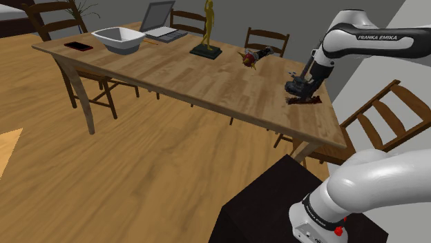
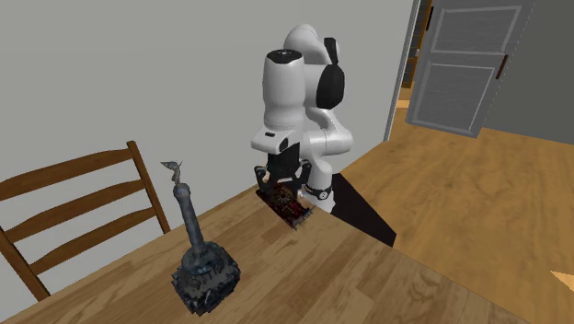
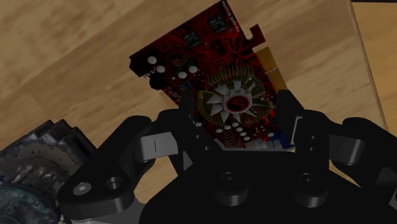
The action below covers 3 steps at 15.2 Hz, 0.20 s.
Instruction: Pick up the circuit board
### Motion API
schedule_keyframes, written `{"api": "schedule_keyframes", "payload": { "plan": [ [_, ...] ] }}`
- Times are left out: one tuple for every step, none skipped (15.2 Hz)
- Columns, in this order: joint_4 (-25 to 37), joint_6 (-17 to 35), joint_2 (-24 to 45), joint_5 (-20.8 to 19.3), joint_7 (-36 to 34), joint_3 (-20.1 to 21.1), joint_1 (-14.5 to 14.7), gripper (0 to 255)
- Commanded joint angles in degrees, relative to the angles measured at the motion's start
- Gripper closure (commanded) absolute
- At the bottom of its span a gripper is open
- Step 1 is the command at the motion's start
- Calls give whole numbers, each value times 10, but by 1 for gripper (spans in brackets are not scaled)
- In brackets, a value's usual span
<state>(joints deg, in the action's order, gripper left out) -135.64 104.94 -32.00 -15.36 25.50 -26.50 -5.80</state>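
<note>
Both black fingers point(image 3: 289, 119) stand spread, one on either flank of the red rectangular circuit board with a round finned fan point(image 3: 232, 95). I see neither pressing on it, so nothing is gripped. That board lies flat on the long wooden table point(image 1: 173, 69), near the corner at about four o'clock of the tabletop in the shoulder view, directly under the all-black gripper point(image 1: 302, 86). By my reckoning, approach and alignment are done; closing and lifting are left. At ten o'clock from the board in that view sits a dark grey, column-shaped statuette with a winged figure on top, well apart. Farther along the same line are a gold statuette point(image 1: 208, 27) and a white bowl point(image 1: 119, 39). The hand's body covers the board's near end, and I cannot judge the gap between fingertips and tabletop.
</note>
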Motion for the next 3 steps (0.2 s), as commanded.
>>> {"api": "schedule_keyframes", "payload": {
  "plan": [
    [15,-16,-1,2,1,3,1,255],
    [16,-17,-1,2,1,3,1,255],
    [16,-17,-1,2,1,3,1,255]
  ]
}}
